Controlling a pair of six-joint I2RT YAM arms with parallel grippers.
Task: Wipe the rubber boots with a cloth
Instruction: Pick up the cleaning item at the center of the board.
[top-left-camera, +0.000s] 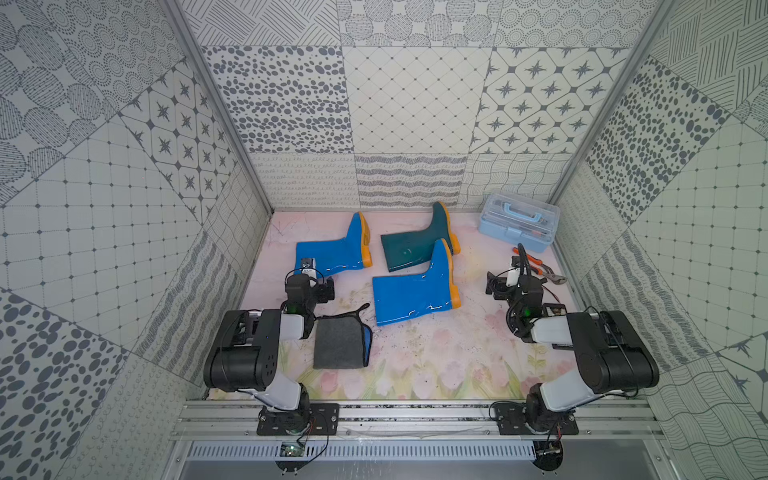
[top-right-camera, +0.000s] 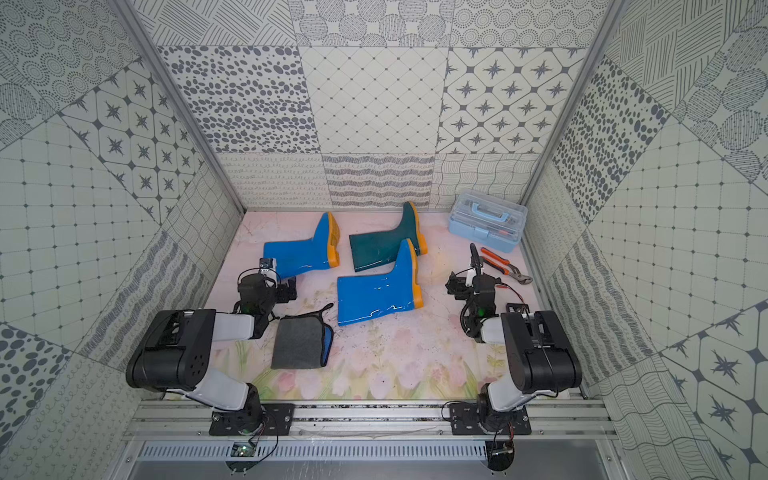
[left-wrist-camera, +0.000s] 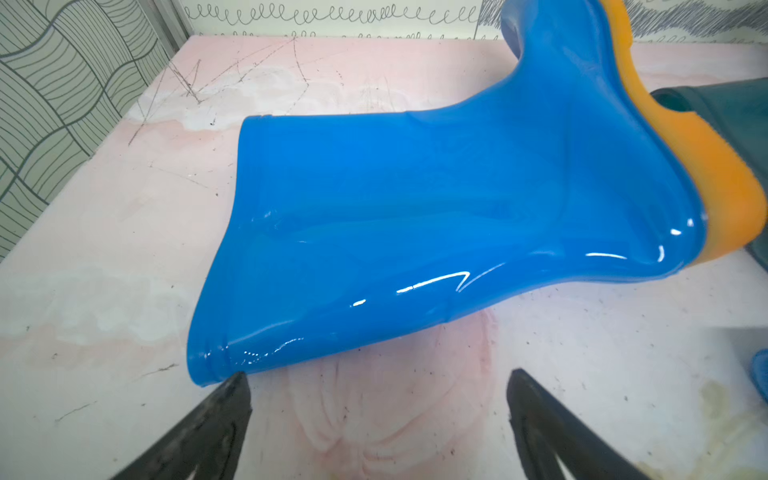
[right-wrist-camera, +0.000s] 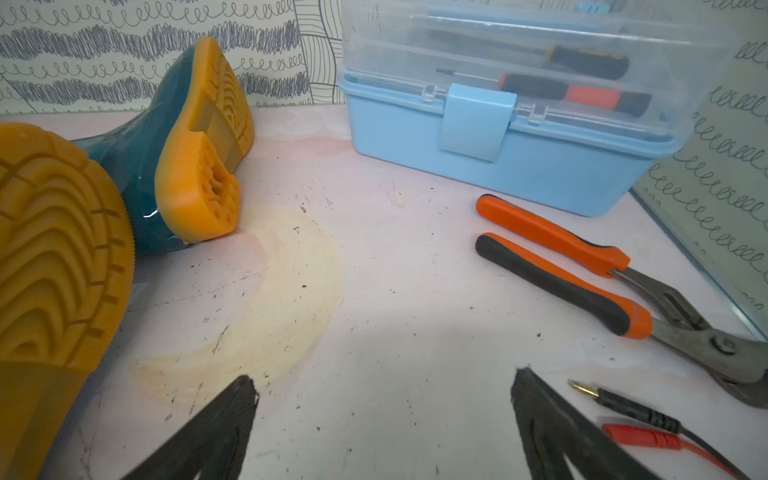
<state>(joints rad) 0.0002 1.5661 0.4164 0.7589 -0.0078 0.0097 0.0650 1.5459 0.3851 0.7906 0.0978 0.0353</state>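
Note:
Three rubber boots lie on their sides on the pink floral mat: a blue one (top-left-camera: 332, 249) at the back left, a dark teal one (top-left-camera: 411, 245) behind the middle, and a second blue one (top-left-camera: 411, 291) in front of it. All have orange soles. The dark grey cloth (top-left-camera: 338, 340), its blue edge showing, lies flat in front of the boots, beside my left forearm. My left gripper (left-wrist-camera: 378, 380) is open just short of the back-left boot's (left-wrist-camera: 415, 216) shaft rim, holding nothing. My right gripper (right-wrist-camera: 380, 378) is open over bare mat, right of the teal boot's sole (right-wrist-camera: 203, 137).
A light blue toolbox (top-left-camera: 517, 226) with a clear lid stands at the back right. Orange-handled pliers (top-left-camera: 540, 266) lie in front of it, close to my right gripper. Black and red cable plugs (right-wrist-camera: 631, 419) lie by its fingers. Patterned walls enclose three sides.

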